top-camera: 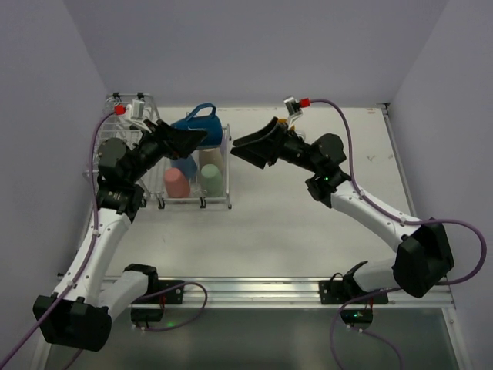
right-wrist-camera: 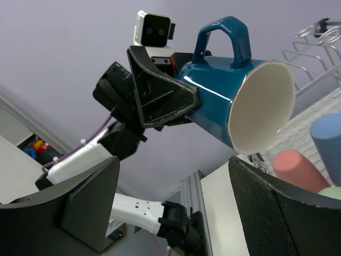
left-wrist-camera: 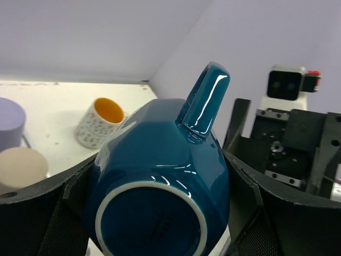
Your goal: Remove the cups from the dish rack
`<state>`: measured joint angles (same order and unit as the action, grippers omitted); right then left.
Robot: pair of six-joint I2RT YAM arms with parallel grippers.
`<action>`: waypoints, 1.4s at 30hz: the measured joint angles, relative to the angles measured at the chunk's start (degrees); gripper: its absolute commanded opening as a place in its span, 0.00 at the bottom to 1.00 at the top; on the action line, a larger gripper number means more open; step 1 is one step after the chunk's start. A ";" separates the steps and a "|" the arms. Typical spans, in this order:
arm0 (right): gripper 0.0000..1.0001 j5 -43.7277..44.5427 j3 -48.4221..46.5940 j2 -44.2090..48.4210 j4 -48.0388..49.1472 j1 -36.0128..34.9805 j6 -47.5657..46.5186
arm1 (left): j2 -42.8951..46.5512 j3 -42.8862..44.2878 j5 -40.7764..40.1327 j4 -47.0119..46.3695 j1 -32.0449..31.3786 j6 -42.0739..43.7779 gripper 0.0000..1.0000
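My left gripper [top-camera: 194,137] is shut on a dark blue mug [top-camera: 202,123] and holds it on its side in the air over the dish rack [top-camera: 158,202]. In the left wrist view the mug [left-wrist-camera: 160,170] sits between both fingers, base toward the camera, handle up. My right gripper [top-camera: 245,151] is open and empty, just right of the mug's white mouth [right-wrist-camera: 261,106] and not touching it. Pink [top-camera: 176,183], mint [top-camera: 211,179], blue [top-camera: 185,164] and beige [top-camera: 209,156] cups stand upside down in the rack.
A white speckled, orange-lined mug [left-wrist-camera: 100,122] stands upright on the table to the right of the rack, mostly hidden in the top view. A lilac cup [left-wrist-camera: 8,125] and a beige cup [left-wrist-camera: 21,168] show at the left wrist view's left. The rack's taller wire basket [top-camera: 119,116] is at the far left corner.
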<state>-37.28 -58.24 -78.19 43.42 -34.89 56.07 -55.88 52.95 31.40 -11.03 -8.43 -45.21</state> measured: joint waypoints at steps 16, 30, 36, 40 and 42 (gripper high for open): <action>0.75 -0.31 -2.32 -1.95 -0.87 -5.31 -1.46 | 9.38 -11.63 6.97 -22.99 -1.22 -17.42 0.08; 0.87 1.92 -8.59 -0.87 -23.28 -7.23 -22.93 | 9.77 -11.67 3.10 -17.40 -2.82 -19.63 0.06; 0.89 6.29 -7.17 3.08 -28.33 -7.43 -30.21 | 9.77 -11.65 1.88 -14.25 -2.93 -18.38 0.06; 0.89 7.17 -6.36 5.77 -28.76 -7.43 -33.53 | 9.40 -11.65 1.75 -13.75 -3.02 -18.23 0.06; 0.88 7.04 -6.38 6.23 -28.35 -7.43 -34.71 | 9.14 -11.65 1.75 -13.64 -3.21 -18.23 0.06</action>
<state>-30.24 -64.62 -71.96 15.07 -42.33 21.37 -46.74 41.30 33.15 -24.67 -11.64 -63.44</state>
